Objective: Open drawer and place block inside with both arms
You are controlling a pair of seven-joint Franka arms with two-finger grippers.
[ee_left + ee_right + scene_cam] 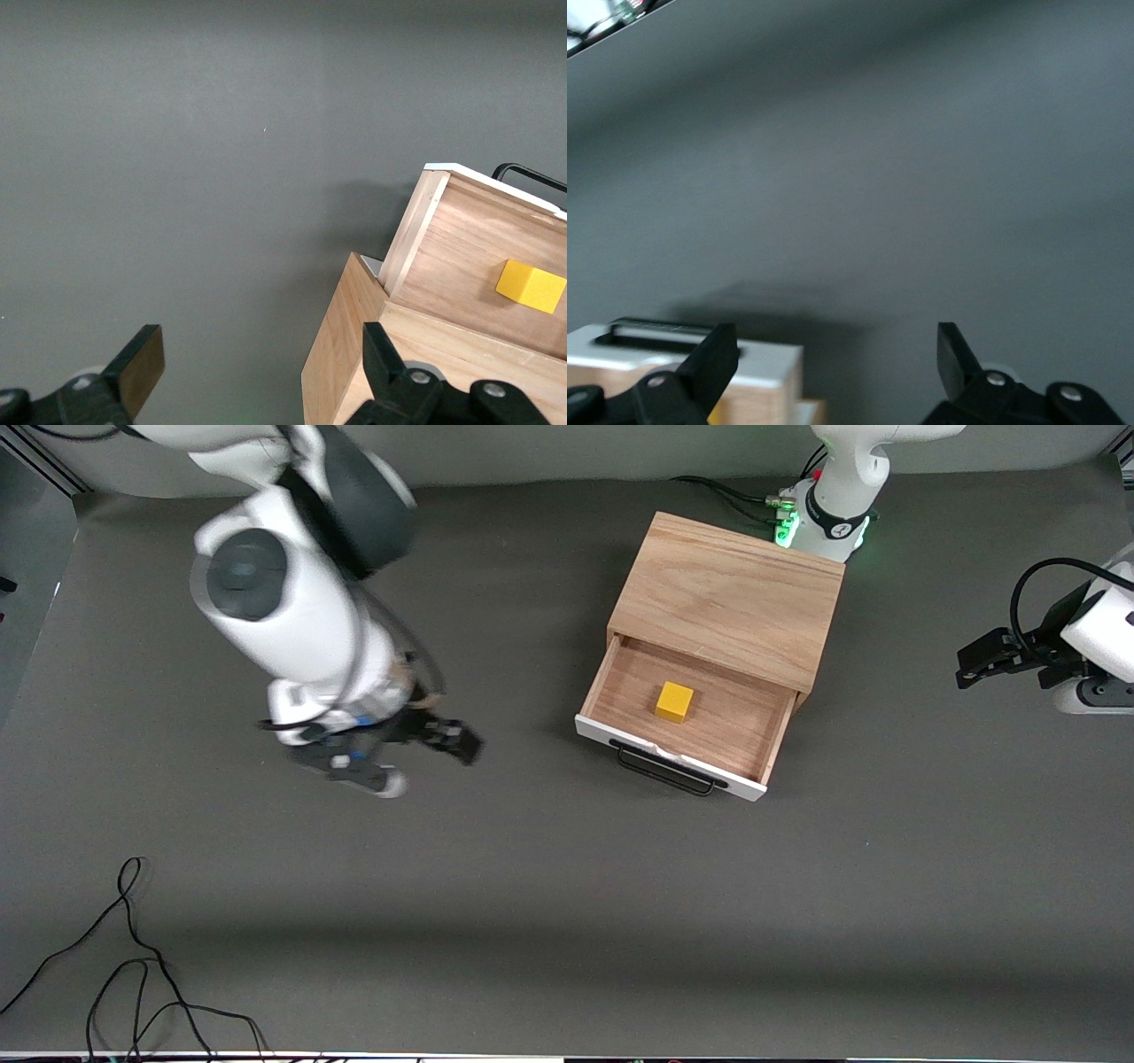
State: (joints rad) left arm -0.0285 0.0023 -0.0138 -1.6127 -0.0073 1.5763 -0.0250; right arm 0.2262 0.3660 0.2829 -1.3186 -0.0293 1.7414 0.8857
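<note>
The drawer (687,731) is pulled out of the oak box (728,599), and the yellow block (674,701) sits inside it on the tray floor. The left tool (979,662) hangs released over the tabletop (549,903) at the left arm's end. The right tool (456,742) is also released, over bare tabletop toward the right arm's end.

Open drawer (682,717) unobstructed from above, block (674,701) alone inside.

The grey bench (567,886) carries a light oak box (731,598) near its edge by the left arm's base, and loose black cables (133,974) at the front-camera corner toward the right arm's end.
</note>
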